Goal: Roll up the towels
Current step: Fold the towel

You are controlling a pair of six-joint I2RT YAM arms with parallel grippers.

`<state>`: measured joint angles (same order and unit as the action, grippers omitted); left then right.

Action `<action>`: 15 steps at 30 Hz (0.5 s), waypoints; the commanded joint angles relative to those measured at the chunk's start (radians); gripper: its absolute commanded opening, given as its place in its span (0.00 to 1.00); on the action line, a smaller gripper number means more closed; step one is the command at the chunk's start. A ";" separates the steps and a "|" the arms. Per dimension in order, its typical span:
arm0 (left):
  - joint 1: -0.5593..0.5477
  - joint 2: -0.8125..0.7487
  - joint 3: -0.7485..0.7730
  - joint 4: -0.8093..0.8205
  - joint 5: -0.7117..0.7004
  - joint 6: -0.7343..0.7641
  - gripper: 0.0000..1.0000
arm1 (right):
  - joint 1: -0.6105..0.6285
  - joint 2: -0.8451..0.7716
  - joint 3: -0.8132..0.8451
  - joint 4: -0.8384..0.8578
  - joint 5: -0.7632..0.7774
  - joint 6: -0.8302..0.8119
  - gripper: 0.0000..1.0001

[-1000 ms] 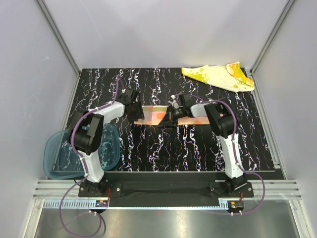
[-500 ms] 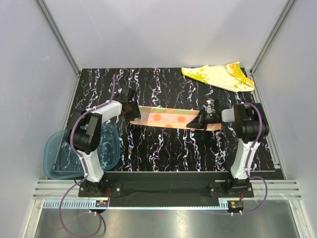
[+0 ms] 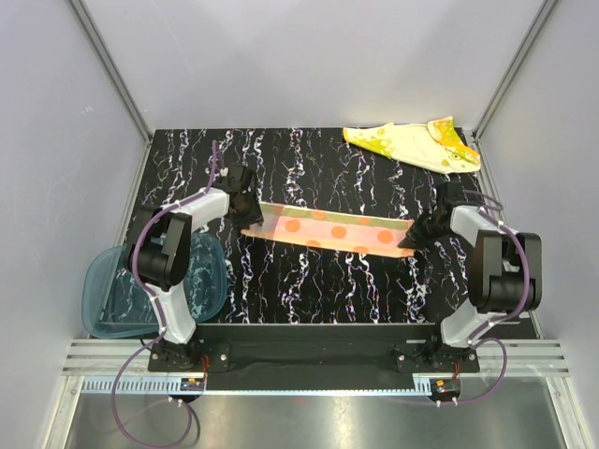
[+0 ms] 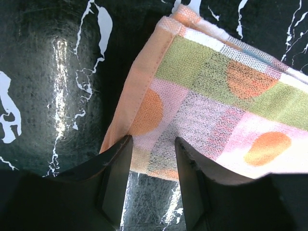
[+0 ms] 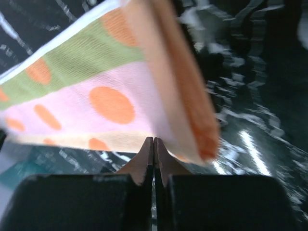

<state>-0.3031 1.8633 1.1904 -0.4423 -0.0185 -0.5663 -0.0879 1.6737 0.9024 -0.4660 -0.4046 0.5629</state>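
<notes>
Translucent teal-blue plastic tray (image 3: 112, 299) sits at near left, partly hidden by left arm. Left gripper (image 3: 245, 204) low at left end of orange-pink dotted cloth towel (image 3: 328, 227), jaws apart, fingertips (image 4: 118, 163) straddling its hemmed corner; whether they press on it, cannot tell. Towel stretched long and narrow across middle of black white-veined tabletop (image 3: 309, 281), slanting slightly toward near right. Right gripper (image 3: 423, 231) shut, sweeping rightward over towel's right edge. Yellow-and-cream cloth towel (image 3: 412, 147) lies rumpled at far right corner, well apart.
</notes>
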 commanded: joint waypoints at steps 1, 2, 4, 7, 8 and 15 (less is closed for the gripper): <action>0.012 0.028 0.003 -0.090 -0.043 0.002 0.48 | -0.004 -0.098 0.069 -0.209 0.350 -0.014 0.00; 0.012 0.025 0.006 -0.096 -0.038 -0.003 0.48 | -0.004 -0.130 0.088 -0.236 0.372 -0.011 0.02; 0.010 0.014 0.023 -0.110 -0.031 -0.009 0.51 | -0.004 -0.161 0.108 -0.259 0.398 -0.008 0.18; 0.009 -0.029 0.044 -0.151 -0.023 -0.004 0.59 | -0.004 -0.218 0.135 -0.296 0.363 -0.008 0.50; 0.009 -0.041 0.076 -0.188 -0.020 0.006 0.62 | -0.004 -0.248 0.136 -0.309 0.348 -0.014 0.55; 0.010 -0.098 0.345 -0.441 -0.044 0.104 0.84 | -0.004 -0.325 0.054 -0.283 0.241 -0.012 0.70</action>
<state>-0.2996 1.8515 1.3964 -0.7582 -0.0345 -0.5240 -0.0898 1.3743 0.9916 -0.7364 -0.1246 0.5495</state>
